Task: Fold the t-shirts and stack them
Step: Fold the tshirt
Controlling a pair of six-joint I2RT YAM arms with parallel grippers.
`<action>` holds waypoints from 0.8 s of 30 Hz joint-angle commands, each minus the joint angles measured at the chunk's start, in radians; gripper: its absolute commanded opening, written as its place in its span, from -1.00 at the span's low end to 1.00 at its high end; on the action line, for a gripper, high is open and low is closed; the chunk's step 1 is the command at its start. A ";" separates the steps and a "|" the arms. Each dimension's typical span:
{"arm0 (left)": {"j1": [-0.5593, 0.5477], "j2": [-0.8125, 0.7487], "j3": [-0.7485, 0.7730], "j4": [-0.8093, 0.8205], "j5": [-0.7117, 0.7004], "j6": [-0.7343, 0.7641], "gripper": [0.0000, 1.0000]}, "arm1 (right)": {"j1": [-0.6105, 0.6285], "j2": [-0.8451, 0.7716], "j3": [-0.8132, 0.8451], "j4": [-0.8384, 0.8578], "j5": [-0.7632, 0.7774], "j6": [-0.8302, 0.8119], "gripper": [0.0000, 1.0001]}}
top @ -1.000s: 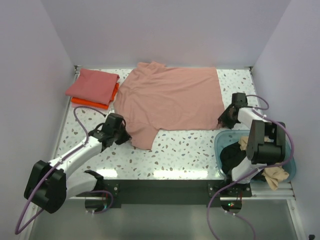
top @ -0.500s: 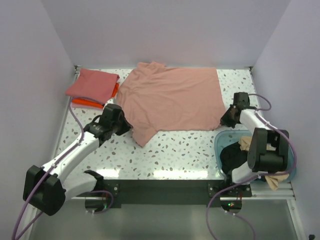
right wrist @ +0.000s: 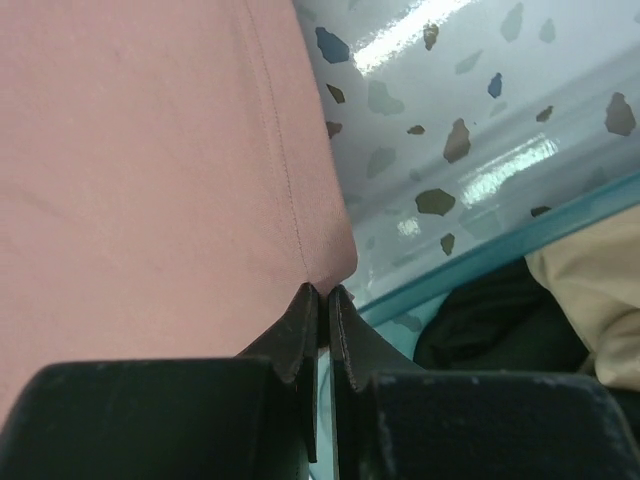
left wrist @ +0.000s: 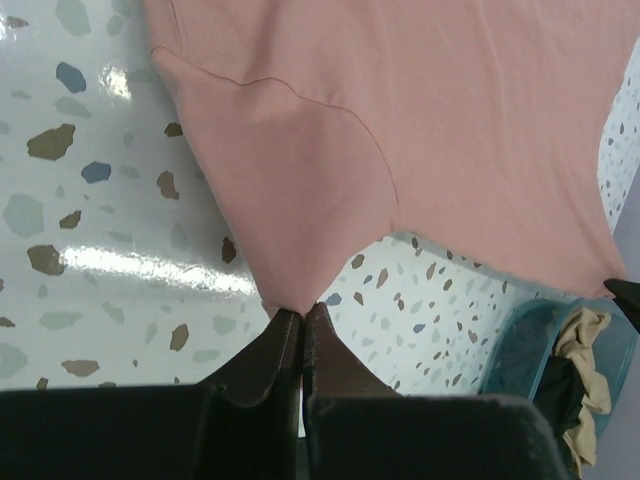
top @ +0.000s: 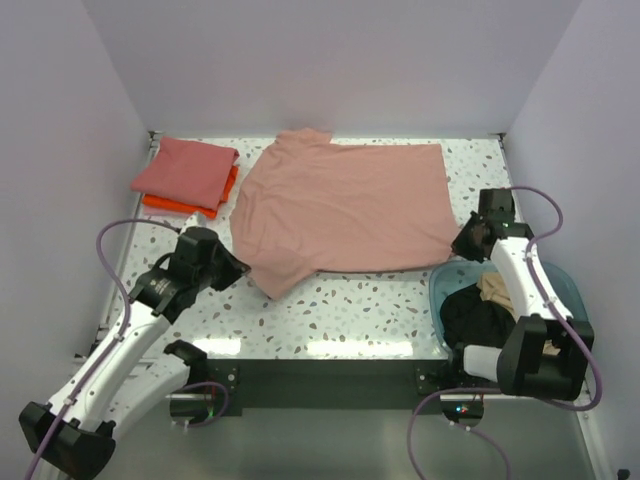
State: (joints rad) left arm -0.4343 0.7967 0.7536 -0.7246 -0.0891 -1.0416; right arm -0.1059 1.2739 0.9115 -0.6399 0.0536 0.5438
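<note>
A dusty pink t-shirt [top: 345, 205] lies spread over the middle of the speckled table, plain side up. My left gripper [top: 240, 271] is shut on the tip of its near-left sleeve [left wrist: 290, 290], seen up close at the jaws [left wrist: 302, 312]. At the near-right hem corner [right wrist: 325, 255] my right gripper [top: 457, 246] is shut on the cloth, its jaws [right wrist: 322, 291] pinching the stitched edge. A folded coral red t-shirt [top: 185, 170] rests on a folded orange one [top: 180, 207] at the back left. Black [top: 470, 315] and tan [top: 493, 288] t-shirts lie crumpled in the blue tub [top: 440, 290].
The translucent blue tub [right wrist: 470, 262] sits at the near right, just beside my right gripper. White walls close the table on three sides. A dark rail [top: 330, 385] runs along the near edge between the arm bases.
My right gripper closed on the hem corner. Both arms rose and moved slightly outward, and the pink t-shirt now lies stretched flatter and wider.
</note>
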 commanded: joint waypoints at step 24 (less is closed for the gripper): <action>0.074 0.519 0.401 0.182 -0.023 0.176 -1.00 | -0.002 0.222 0.239 -0.006 -0.040 -0.065 -1.00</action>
State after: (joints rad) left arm -0.3855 1.2732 1.0641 -0.6247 -0.0944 -0.9318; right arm -0.1059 1.4605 1.0775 -0.6758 0.0334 0.4984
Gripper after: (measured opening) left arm 0.033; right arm 0.029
